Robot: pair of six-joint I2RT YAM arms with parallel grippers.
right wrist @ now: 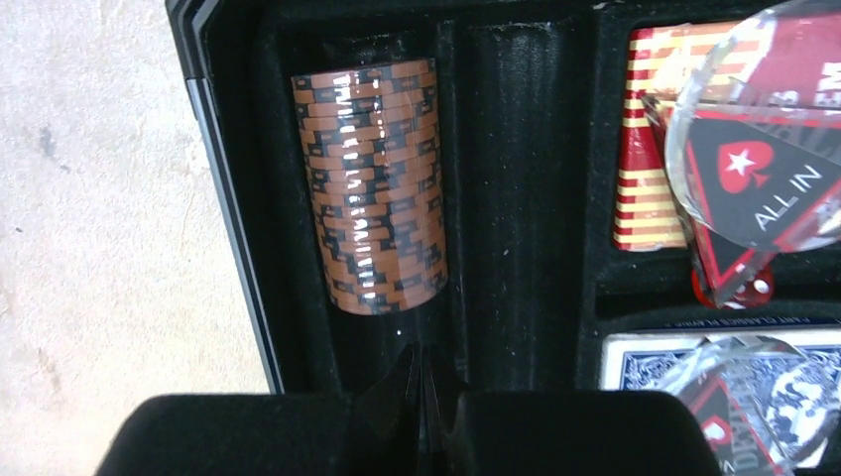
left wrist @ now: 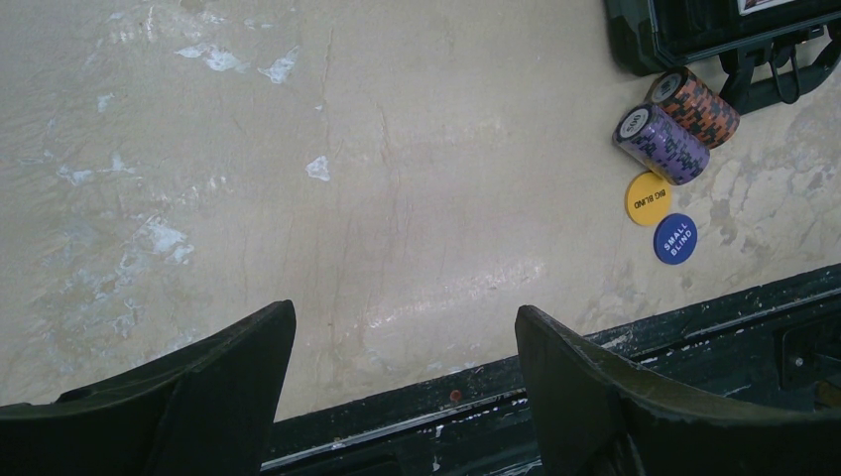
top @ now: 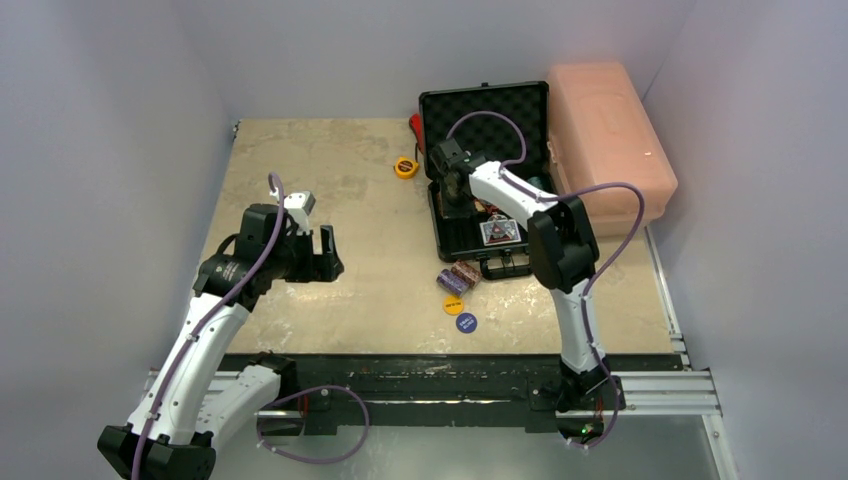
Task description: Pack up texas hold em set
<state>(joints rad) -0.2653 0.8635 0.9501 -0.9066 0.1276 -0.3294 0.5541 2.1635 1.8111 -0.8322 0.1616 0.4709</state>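
Your right gripper [right wrist: 424, 379]: fingers together, brown chip stack [right wrist: 375, 188] just ahead of it. Your left gripper [left wrist: 404, 315]: fingers apart above the surface [left wrist: 377, 178].

One chip stack [right wrist: 377, 228] lies in the briefcase [top: 485, 105]. Two chip stacks [left wrist: 662, 145] lie before it, two buttons [left wrist: 648, 197] nearer still.

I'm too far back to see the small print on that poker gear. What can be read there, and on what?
"BIG BLIND": on the yellow button.
"SMALL BLIND": on the blue button.
"ALL IN": on the clear triangular marker.
Print on the end of the purple chip stack and along the edge of the card deck: too small to read.
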